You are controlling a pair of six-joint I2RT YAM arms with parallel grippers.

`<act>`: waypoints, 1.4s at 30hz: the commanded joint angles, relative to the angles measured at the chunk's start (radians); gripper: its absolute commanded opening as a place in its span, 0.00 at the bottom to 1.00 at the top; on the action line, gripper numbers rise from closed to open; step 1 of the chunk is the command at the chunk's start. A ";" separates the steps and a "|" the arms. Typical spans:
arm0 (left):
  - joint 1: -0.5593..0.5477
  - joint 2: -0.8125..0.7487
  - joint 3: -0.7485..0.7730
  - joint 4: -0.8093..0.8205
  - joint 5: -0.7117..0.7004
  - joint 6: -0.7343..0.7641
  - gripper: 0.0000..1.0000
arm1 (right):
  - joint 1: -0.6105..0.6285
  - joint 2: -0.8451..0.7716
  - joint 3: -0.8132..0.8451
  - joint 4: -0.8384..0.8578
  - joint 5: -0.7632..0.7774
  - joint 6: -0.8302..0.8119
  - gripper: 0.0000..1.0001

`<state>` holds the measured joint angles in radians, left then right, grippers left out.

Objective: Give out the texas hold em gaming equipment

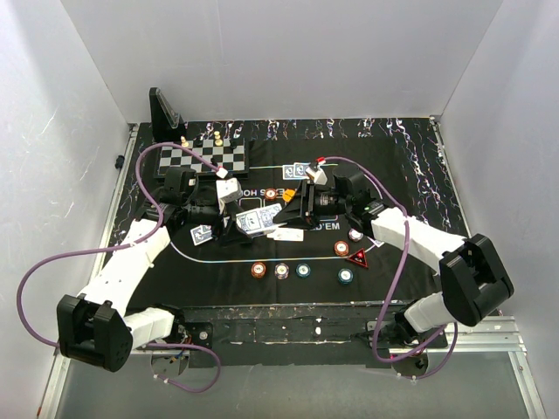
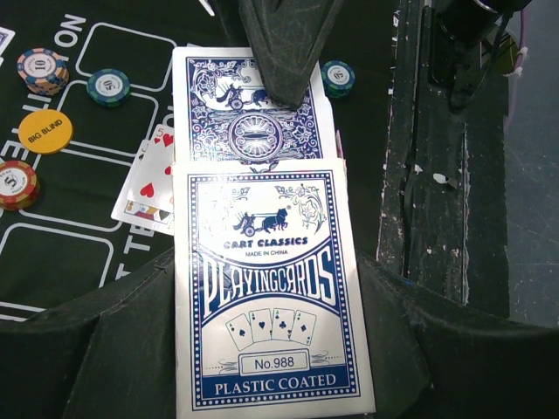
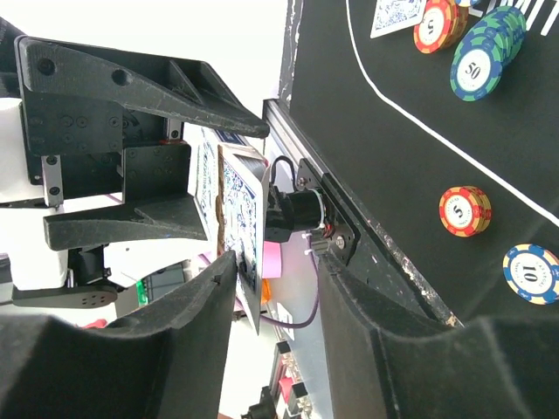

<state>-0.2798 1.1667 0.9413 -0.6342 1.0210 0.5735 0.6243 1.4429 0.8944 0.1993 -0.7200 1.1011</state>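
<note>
- Playing card point(image 2: 227, 122) juts from the card box point(image 2: 271, 297) pinched by left fingers point(image 2: 122, 340); right fingers point(image 3: 157, 349) straddle it, spread.
- Close squarely, then draw straight out along the box.

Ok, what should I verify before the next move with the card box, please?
1. Left gripper holds the card box: ok, its fingers press on both sides.
2. A card sticks out of the box: ok.
3. Right gripper clamps that card: not ok. One finger lies over the card, but the right wrist view shows a gap beside it.
4. Spot below the box is free: not ok, face-up cards lie there.
</note>
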 commanded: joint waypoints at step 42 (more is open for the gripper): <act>-0.061 -0.045 0.042 -0.090 -0.111 0.204 0.81 | 0.158 0.136 0.021 0.367 0.063 0.224 0.19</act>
<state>-0.3180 1.1591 0.9699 -0.6956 0.9314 0.7334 0.7750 1.5967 0.8745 0.5472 -0.6640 1.3460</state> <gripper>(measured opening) 0.804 0.257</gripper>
